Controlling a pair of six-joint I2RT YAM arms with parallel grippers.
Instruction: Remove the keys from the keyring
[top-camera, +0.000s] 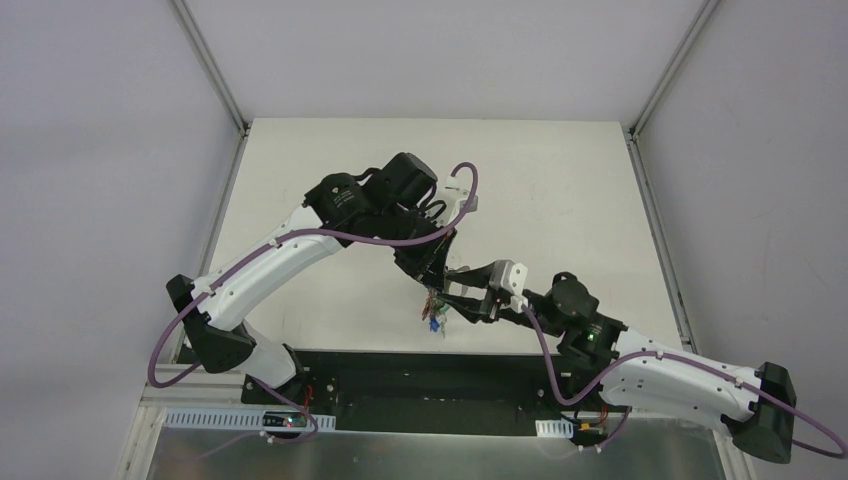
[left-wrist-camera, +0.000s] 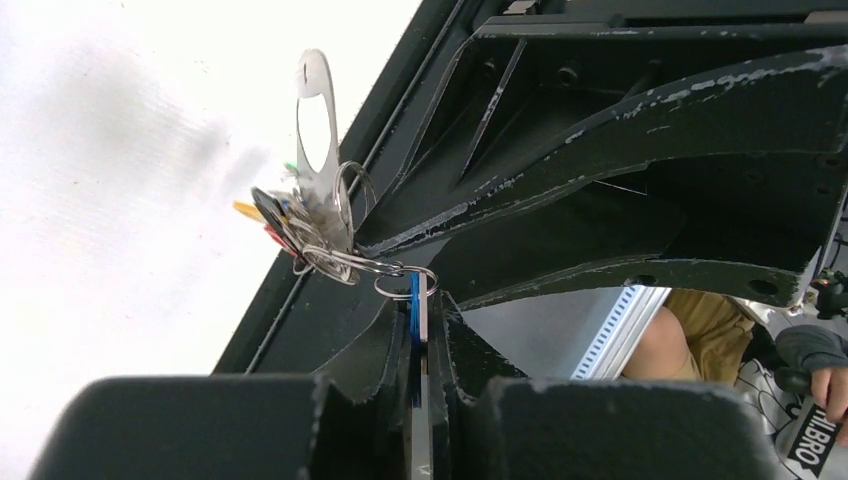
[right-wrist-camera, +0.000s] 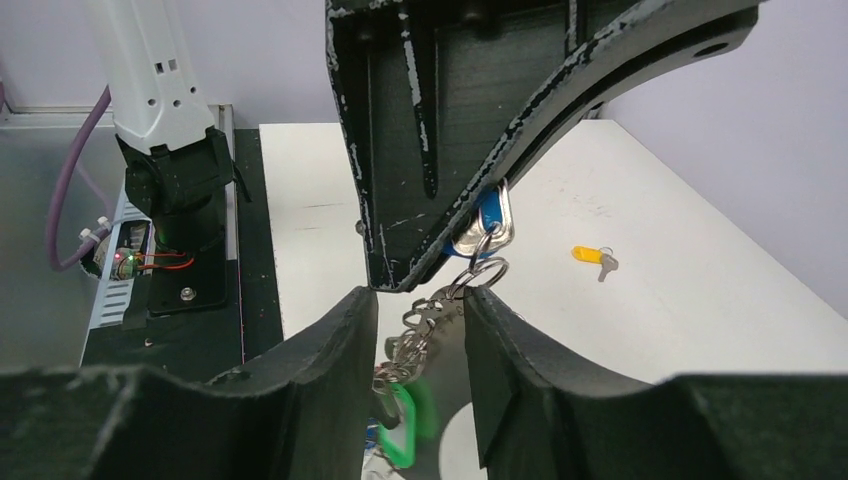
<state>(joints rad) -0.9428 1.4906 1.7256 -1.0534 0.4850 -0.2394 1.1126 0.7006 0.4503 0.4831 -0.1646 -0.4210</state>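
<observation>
My left gripper (left-wrist-camera: 421, 302) is shut on a blue-tagged key (left-wrist-camera: 415, 312) and holds it above the table's near edge. A small split ring links this key to the bunch of keys (left-wrist-camera: 290, 225), which hangs from the grey metal keyring (left-wrist-camera: 318, 130). In the right wrist view the blue key (right-wrist-camera: 489, 214) sits in the left fingers. The ring chain (right-wrist-camera: 425, 320) and a blurred green tag (right-wrist-camera: 412, 420) hang between my right gripper's (right-wrist-camera: 420, 305) open fingers. In the top view both grippers meet over the bunch (top-camera: 435, 315).
A loose yellow-tagged key (right-wrist-camera: 590, 256) lies on the white table (right-wrist-camera: 700, 300) beyond the grippers. A black base plate (top-camera: 420, 375) runs along the near edge. A person's hand and knee show past the table in the left wrist view (left-wrist-camera: 700, 345).
</observation>
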